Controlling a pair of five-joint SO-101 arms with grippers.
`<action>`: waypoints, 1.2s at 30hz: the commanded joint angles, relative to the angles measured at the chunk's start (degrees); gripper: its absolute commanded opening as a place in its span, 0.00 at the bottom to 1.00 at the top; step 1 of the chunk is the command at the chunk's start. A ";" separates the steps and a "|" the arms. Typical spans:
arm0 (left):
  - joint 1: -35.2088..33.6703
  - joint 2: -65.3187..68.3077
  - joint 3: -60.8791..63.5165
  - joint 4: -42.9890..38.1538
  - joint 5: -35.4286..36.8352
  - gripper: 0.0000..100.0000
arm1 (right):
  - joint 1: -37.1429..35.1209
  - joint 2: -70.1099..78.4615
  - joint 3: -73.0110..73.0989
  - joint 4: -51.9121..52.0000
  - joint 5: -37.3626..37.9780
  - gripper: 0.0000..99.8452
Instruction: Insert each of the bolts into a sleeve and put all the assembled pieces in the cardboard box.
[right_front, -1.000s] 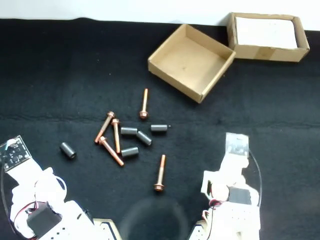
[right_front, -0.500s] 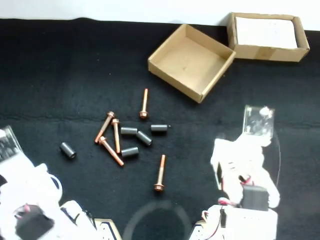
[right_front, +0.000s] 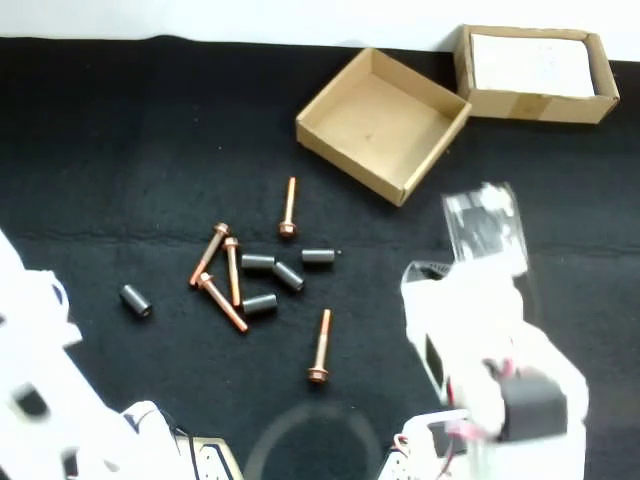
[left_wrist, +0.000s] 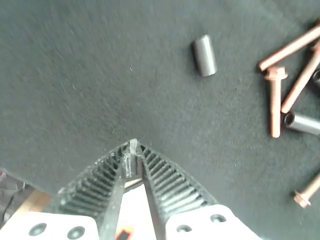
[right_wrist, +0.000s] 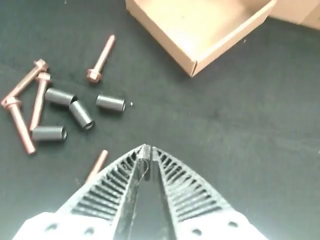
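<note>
A black cloth covers the bench (right_front: 120, 130). The left claw (left_wrist: 132, 148) has its tips pressed together above bare cloth, with a lone sleeve (left_wrist: 204, 55) lying near it. The right claw (right_wrist: 145, 151) is likewise pinched tight on itself, and a single bolt (right_wrist: 98, 162) lies near it. Further out, four more bolts (right_front: 232, 270) and four sleeves (right_front: 258, 263) lie in a loose cluster mid-bench. At the back stands the open cardboard box (right_front: 345, 160), and beside it a second box (right_front: 530, 105) holds something white.
</note>
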 joint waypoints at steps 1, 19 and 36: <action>0.13 5.14 -2.15 0.44 3.96 0.01 | -2.33 11.56 -12.97 6.81 -1.58 0.10; -19.12 9.27 -2.51 -13.63 26.20 0.01 | -32.48 42.68 -29.93 12.00 0.00 0.11; -44.79 5.49 4.79 -28.48 21.54 0.01 | -46.46 88.31 -61.41 0.31 7.56 0.11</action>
